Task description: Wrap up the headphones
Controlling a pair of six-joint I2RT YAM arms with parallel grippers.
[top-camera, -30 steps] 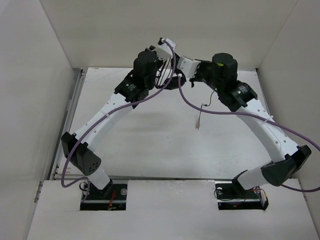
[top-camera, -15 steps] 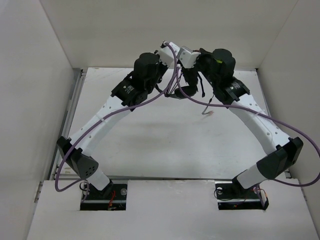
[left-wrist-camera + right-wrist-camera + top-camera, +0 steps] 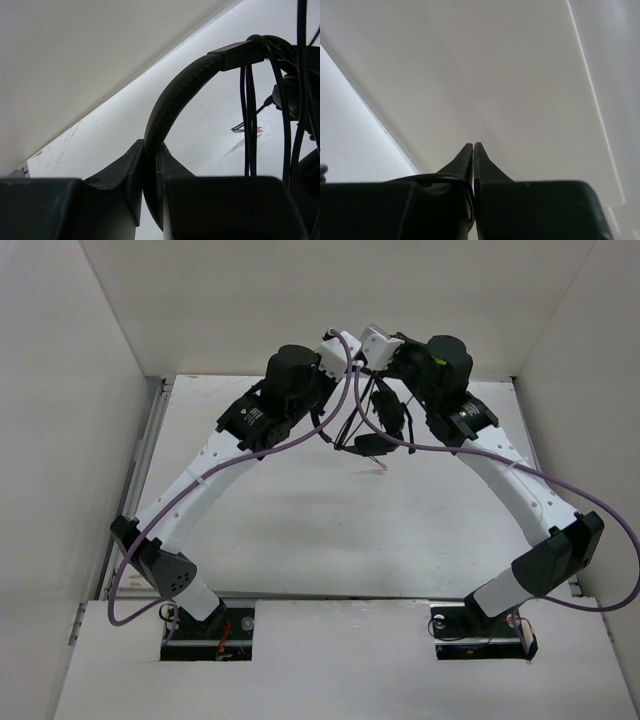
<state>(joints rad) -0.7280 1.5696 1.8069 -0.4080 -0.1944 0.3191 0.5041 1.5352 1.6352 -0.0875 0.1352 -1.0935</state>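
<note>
Two grippers meet high over the far side of the table [image 3: 300, 540]. Your left gripper [image 3: 150, 150] clamps the headband [image 3: 172, 90], so the headphones [image 3: 372, 443] hang between the arms, off the surface. Your right gripper [image 3: 473, 147] has its fingers pressed almost together, with the cord [image 3: 435, 176] slipping into the slit at their root.

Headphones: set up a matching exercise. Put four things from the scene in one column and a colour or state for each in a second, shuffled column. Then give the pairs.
Things
1. headband
2. cord
3. wire tips
4. arm cable

Colour or state
a. purple
b. looped over the headband, strands hanging down
c. clamped in the left gripper
d. reddish

Pairs: 1-c, 2-b, 3-d, 4-a
</note>
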